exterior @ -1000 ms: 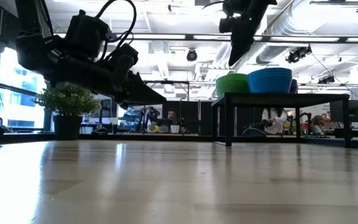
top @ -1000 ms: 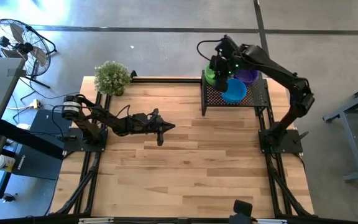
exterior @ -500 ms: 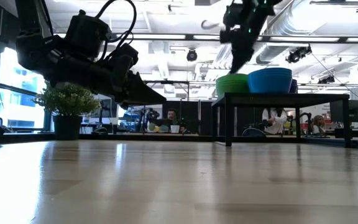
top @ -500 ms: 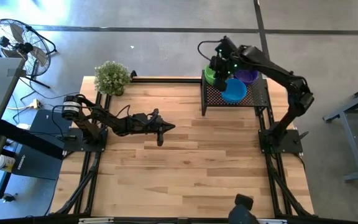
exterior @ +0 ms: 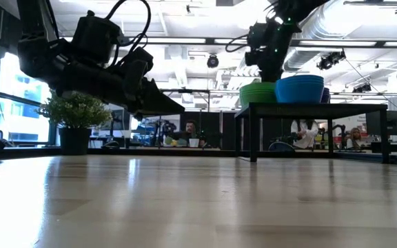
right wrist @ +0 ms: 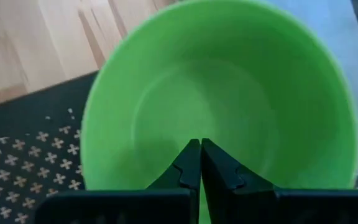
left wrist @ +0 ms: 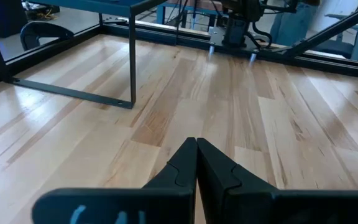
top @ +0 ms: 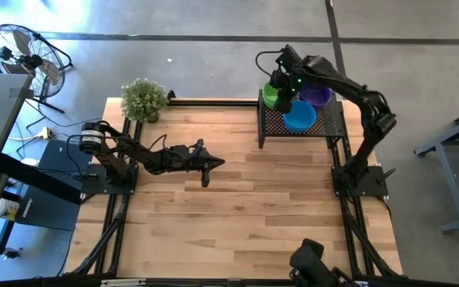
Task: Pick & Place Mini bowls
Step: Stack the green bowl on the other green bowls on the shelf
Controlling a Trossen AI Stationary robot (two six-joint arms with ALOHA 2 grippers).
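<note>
Near: left gripper [left wrist: 196, 163] hangs idle over bare table planks [top: 237, 215], fingers pressed together on nothing. Table is pale wood strips, slightly glossy in the low view.

Middle: black mesh rack [top: 325, 121] stands on thin metal legs at the table's far right, perforated top, raised above the planks.

On the rack: three bowl stacks, green [top: 271, 96], blue [top: 300, 116], purple [top: 319, 97], close-packed and touching or nearly so. Smooth moulded plastic, round, thin rims.

Right gripper [right wrist: 200, 163] is over the green stack, fingers closed tip to tip inside the top bowl's hollow. No rim sits between them, so nothing appears gripped.

Risks, as judged:
- closed fingers lifting away empty
- pressing down on slick plastic could tip or skid the stack towards the rack edge
- nested bowls may stick and rise together
- a sideways nudge could knock the blue stack

Far: potted plant [top: 143, 99] at the table's back left corner, well clear
</note>
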